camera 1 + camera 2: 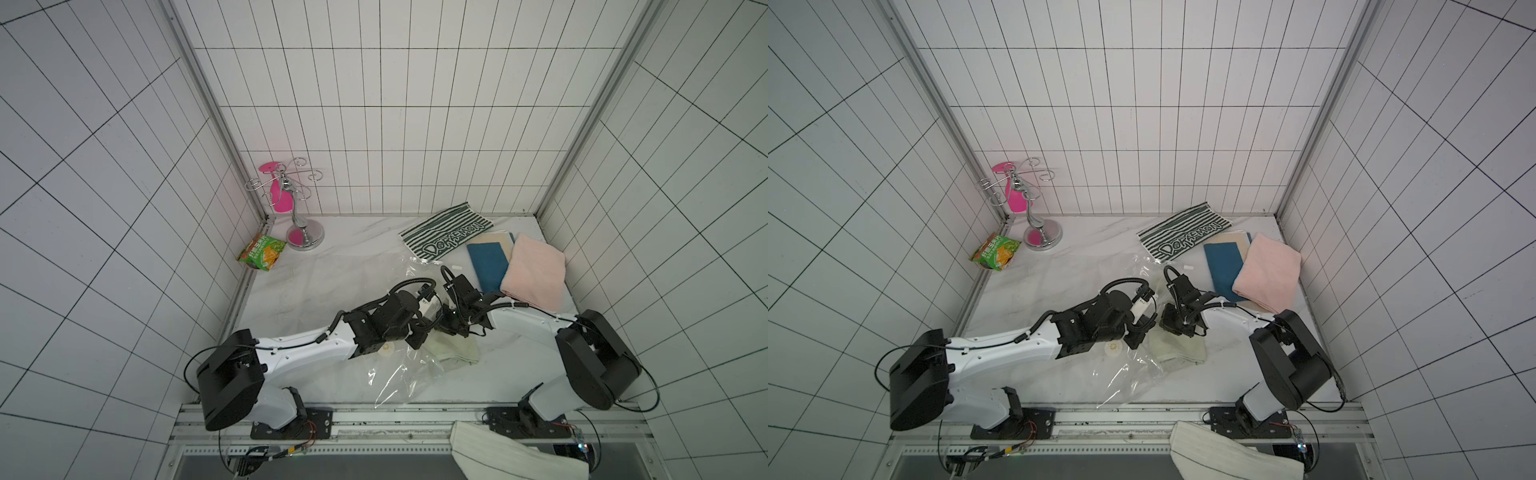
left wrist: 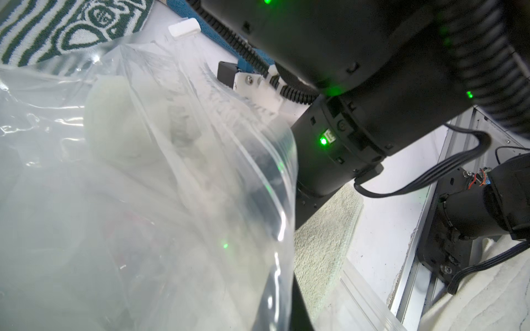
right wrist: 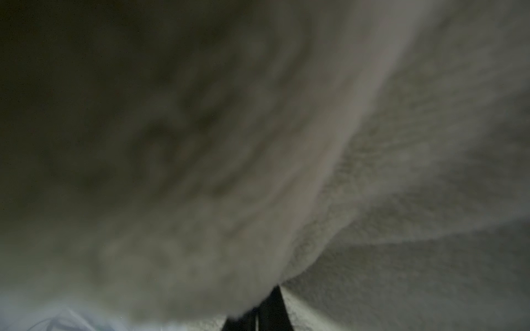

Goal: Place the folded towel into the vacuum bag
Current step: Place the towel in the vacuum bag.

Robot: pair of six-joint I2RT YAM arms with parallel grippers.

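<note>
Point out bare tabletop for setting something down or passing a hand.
Bare marble at the back between the chrome stand and striped towel; also at the front between the cream towel and right arm's base. Crowded: centre, where both arms meet over the vacuum bag, and the back right towel stack.

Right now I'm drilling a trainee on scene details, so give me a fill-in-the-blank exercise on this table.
The pink towel overlaps a towel coloured ____.
The striped towel reads ____.
The snack packet by the metal stand is ____.
The vacuum bag has a round valve coloured ____.
Missing: blue; DORAEMON; green; white.
</note>
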